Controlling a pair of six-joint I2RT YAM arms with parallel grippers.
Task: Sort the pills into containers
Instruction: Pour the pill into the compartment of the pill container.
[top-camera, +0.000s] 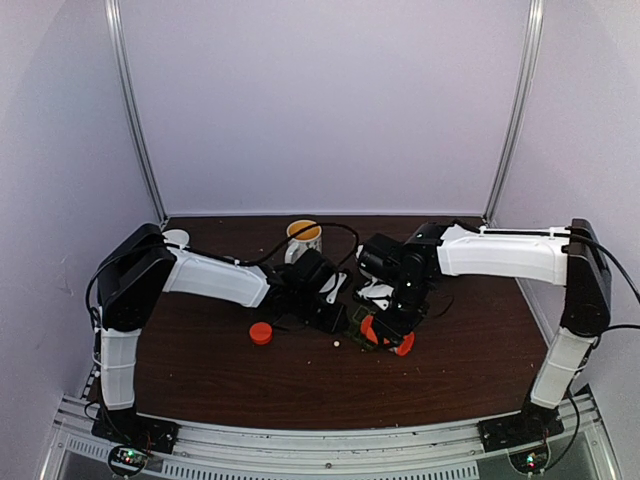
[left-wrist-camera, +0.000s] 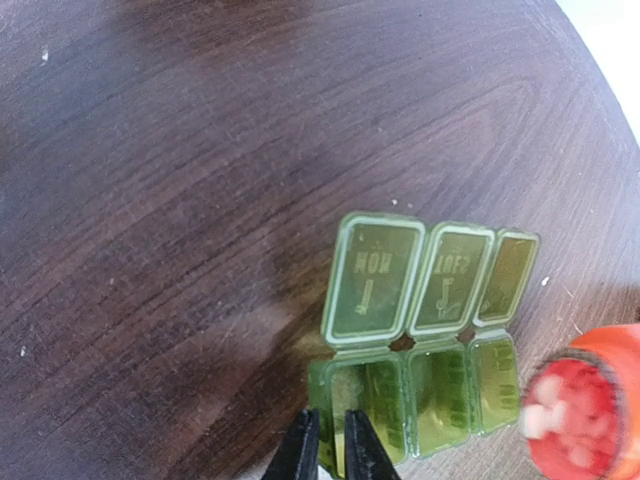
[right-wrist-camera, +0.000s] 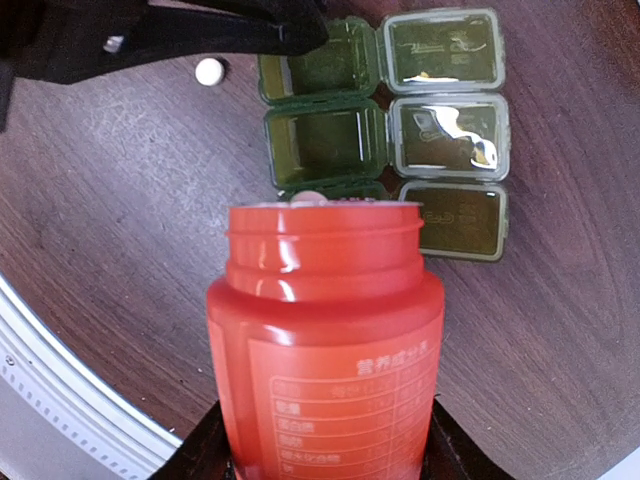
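Note:
The green pill box (left-wrist-camera: 405, 388) lies on the dark wood table with its three lids (left-wrist-camera: 375, 278) folded open. My left gripper (left-wrist-camera: 331, 452) straddles the outer wall of the end compartment, jaws still slightly open around it. From the right wrist, its black fingers (right-wrist-camera: 290, 35) reach that same compartment. My right gripper (right-wrist-camera: 320, 445) is shut on an uncapped red pill bottle (right-wrist-camera: 325, 330), tilted with its mouth over the far end compartment. White pills (left-wrist-camera: 548, 415) fill the bottle's mouth. One white pill (right-wrist-camera: 209, 71) lies loose on the table beside the box.
The bottle's red cap (top-camera: 261, 333) lies on the table left of the grippers. A white mug (top-camera: 303, 238) stands behind them, another white object (top-camera: 176, 238) at the back left. The two grippers work close together at mid-table.

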